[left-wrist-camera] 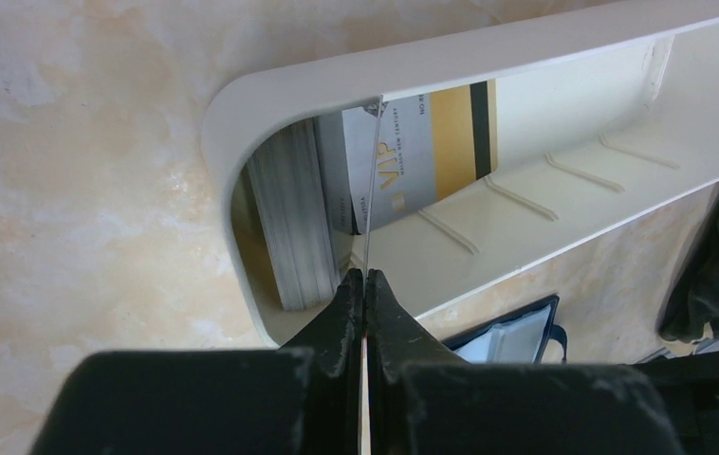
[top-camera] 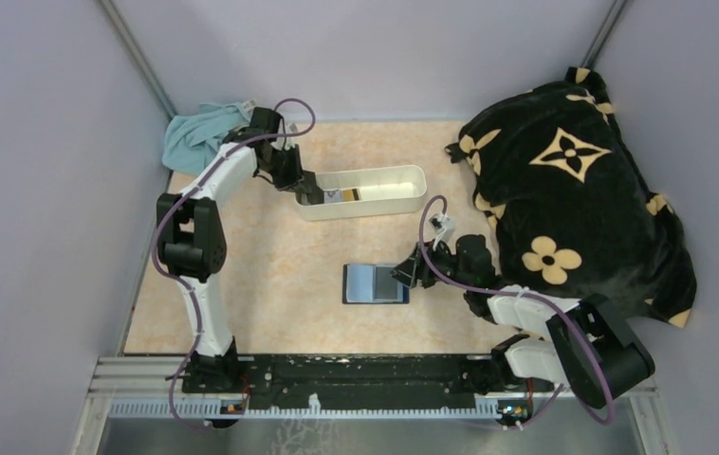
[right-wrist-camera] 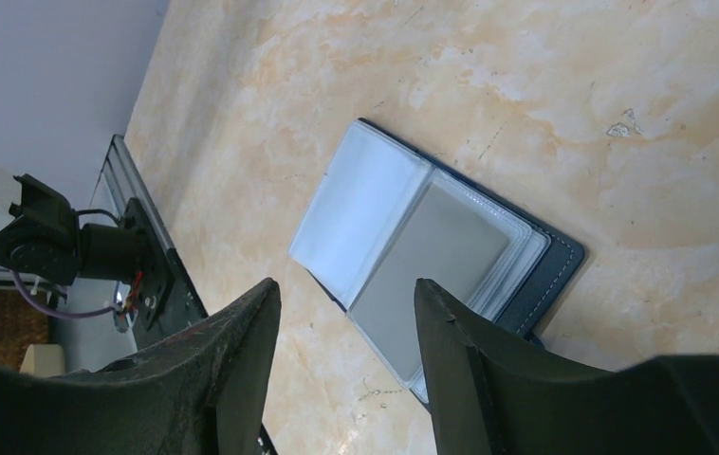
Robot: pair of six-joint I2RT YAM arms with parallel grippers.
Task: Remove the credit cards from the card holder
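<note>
Black blanket [top-camera: 564, 190] lies near card holder [top-camera: 375, 282], teal cloth [top-camera: 194, 137] left of tray [top-camera: 365, 209].

I saw a table [top-camera: 270, 284] that was peach and cream, with cloudy swirls like marble. The tray [top-camera: 403, 175] was plain white. The credit cards [left-wrist-camera: 289, 218] in it looked grey and stripy from the side, and one had gold, white and a black stripe. The credit card [left-wrist-camera: 372, 190] in the black left gripper [left-wrist-camera: 365, 284] showed only a thin pale edge. The card holder [right-wrist-camera: 436, 251] was dark blue outside and pale blue inside, with a grey panel. The right gripper [right-wrist-camera: 346, 294] was black too. The blanket [top-camera: 574, 209] was black with cream flowers and stars. The cloth [top-camera: 194, 137] was light blue-green.
</note>
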